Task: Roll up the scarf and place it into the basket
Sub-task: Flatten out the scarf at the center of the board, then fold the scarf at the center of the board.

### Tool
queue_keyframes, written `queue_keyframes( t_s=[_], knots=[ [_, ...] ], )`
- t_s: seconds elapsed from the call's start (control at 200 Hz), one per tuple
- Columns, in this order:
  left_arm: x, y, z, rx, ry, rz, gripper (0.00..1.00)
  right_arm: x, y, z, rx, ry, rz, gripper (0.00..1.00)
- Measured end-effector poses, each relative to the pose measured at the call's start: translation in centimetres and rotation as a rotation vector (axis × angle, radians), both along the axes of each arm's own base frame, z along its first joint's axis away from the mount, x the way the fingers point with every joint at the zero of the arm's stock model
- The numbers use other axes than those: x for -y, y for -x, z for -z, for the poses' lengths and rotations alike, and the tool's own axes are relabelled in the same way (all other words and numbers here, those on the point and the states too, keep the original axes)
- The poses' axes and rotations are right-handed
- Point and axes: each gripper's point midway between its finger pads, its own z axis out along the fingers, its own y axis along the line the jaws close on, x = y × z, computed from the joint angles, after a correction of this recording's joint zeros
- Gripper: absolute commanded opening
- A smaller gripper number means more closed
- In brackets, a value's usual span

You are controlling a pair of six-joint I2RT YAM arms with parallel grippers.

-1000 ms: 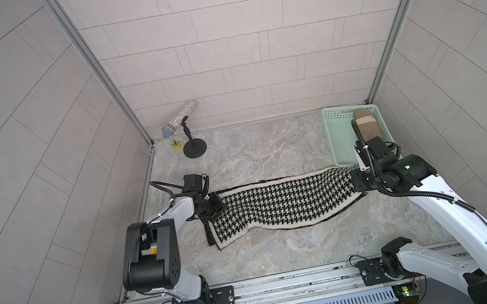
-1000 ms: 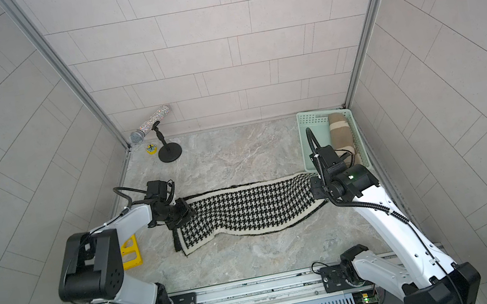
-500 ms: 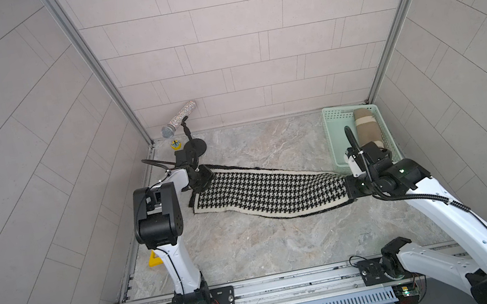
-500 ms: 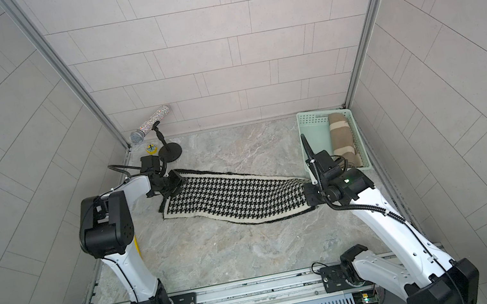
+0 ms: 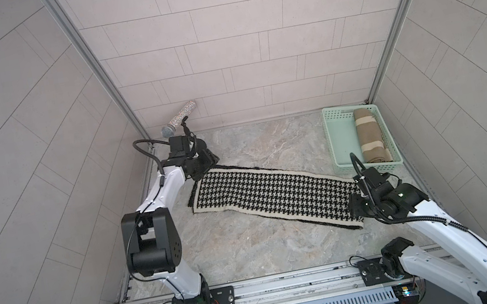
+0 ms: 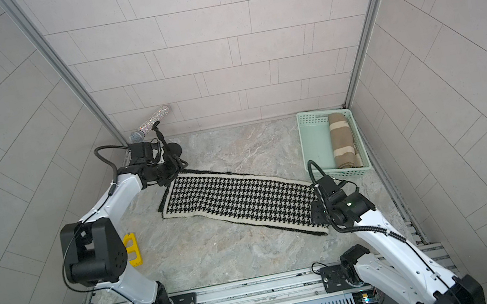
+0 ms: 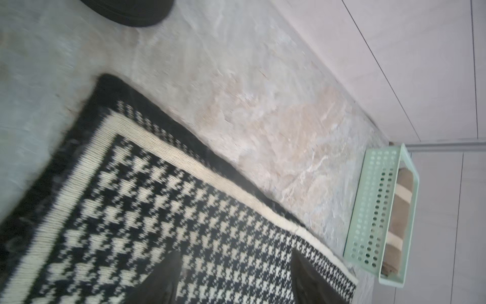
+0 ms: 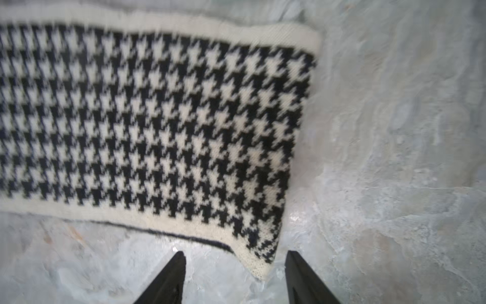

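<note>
The scarf (image 5: 274, 198) is laid flat and unrolled on the marbled surface (image 5: 253, 252), its right end close to the basket (image 5: 343, 142) into which it is to be placed. Its long axis is set on a diagonal, from the far left corner of the surface towards the near right. Each short end is met by one arm. The far end is overhung by the left jaws, which are seen in the left wrist view standing apart above the cloth with nothing held between them. The near end lies just ahead of the right jaws, which are likewise spread and empty, with the scarf's near corner between their tips in the right wrist view. The right arm (image 5: 422, 212) is judged the nearer to the basket, so a roll started at the left arm (image 5: 170, 186) would be carried towards it.

The scarf is a soft knit in black and cream houndstooth, edged by a cream band and a black border. The basket is rigid mint-green plastic with perforated walls, and a rolled brown scarf (image 5: 370, 137) with pale stripes is already lodged along its right side. A glittered microphone (image 5: 179, 122) is stood in the far left corner.
</note>
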Motion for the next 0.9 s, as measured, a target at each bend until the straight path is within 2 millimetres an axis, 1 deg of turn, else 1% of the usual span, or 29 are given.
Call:
queue_keyframes(
  t_s=[0.05, 0.105, 0.15, 0.21, 0.265, 0.325, 0.38, 0.41, 0.455, 0.535, 0.591, 0.636, 0.671, 0.736, 0.801, 0.866, 0.901],
  knots=[
    [1.5, 1.5, 0.8, -0.016, 0.003, 0.039, 0.63, 1.4, -0.7, -0.3, 0.027, -0.015, 0.081, 0.67],
    [3.0, 3.4, 2.4, -0.056, 0.012, 0.078, 0.63, 2.8, -1.5, -0.3, 0.049, -0.038, 0.154, 0.66],
    [4.3, 4.9, 3.9, -0.094, 0.018, 0.112, 0.63, 3.9, -2.0, 0.1, 0.051, -0.051, 0.202, 0.66],
    [5.9, 6.8, 5.7, -0.137, 0.01, 0.159, 0.65, 4.6, -2.4, 0.9, 0.036, -0.068, 0.232, 0.65],
    [7.9, 8.3, 6.5, -0.151, -0.003, 0.219, 0.66, 4.8, -2.8, 1.9, 0.008, -0.088, 0.238, 0.64],
    [10.5, 9.5, 6.6, -0.131, -0.015, 0.295, 0.66, 4.6, -3.3, 3.1, -0.033, -0.112, 0.231, 0.64],
    [12.5, 10.4, 6.7, -0.104, -0.017, 0.348, 0.66, 4.3, -3.6, 4.0, -0.061, -0.137, 0.223, 0.64],
    [13.3, 11.0, 6.8, -0.095, -0.012, 0.367, 0.66, 4.0, -3.7, 4.3, -0.072, -0.15, 0.218, 0.63],
    [13.6, 11.6, 7.3, -0.096, -0.012, 0.371, 0.66, 3.7, -3.9, 4.7, -0.084, -0.169, 0.207, 0.62],
    [12.4, 12.2, 8.8, -0.127, -0.033, 0.329, 0.66, 3.1, -4.2, 5.6, -0.098, -0.203, 0.19, 0.58],
    [10.9, 12.2, 9.6, -0.153, -0.062, 0.286, 0.66, 2.7, -4.0, 6.4, -0.113, -0.221, 0.18, 0.53],
    [9.6, 11.8, 9.7, -0.165, -0.083, 0.251, 0.66, 2.4, -3.7, 7.0, -0.127, -0.236, 0.177, 0.47],
    [8.4, 11.3, 9.7, -0.173, -0.101, 0.219, 0.66, 2.3, -3.5, 7.4, -0.135, -0.241, 0.176, 0.4],
    [5.7, 10.2, 9.3, -0.179, -0.139, 0.149, 0.66, 2.1, -3.3, 7.8, -0.141, -0.25, 0.176, 0.25],
    [2.3, 8.7, 8.3, -0.176, -0.183, 0.064, 0.64, 2.1, -3.3, 7.8, -0.138, -0.252, 0.174, 0.08],
    [-1.3, 7.5, 7.4, -0.167, -0.216, -0.03, 0.62, 2.2, -3.5, 7.7, -0.128, -0.248, 0.175, 0.0],
    [-2.9, 7.1, 7.1, -0.164, -0.228, -0.076, 0.61, 2.3, -3.6, 7.7, -0.123, -0.243, 0.175, 0.0]
  ],
)
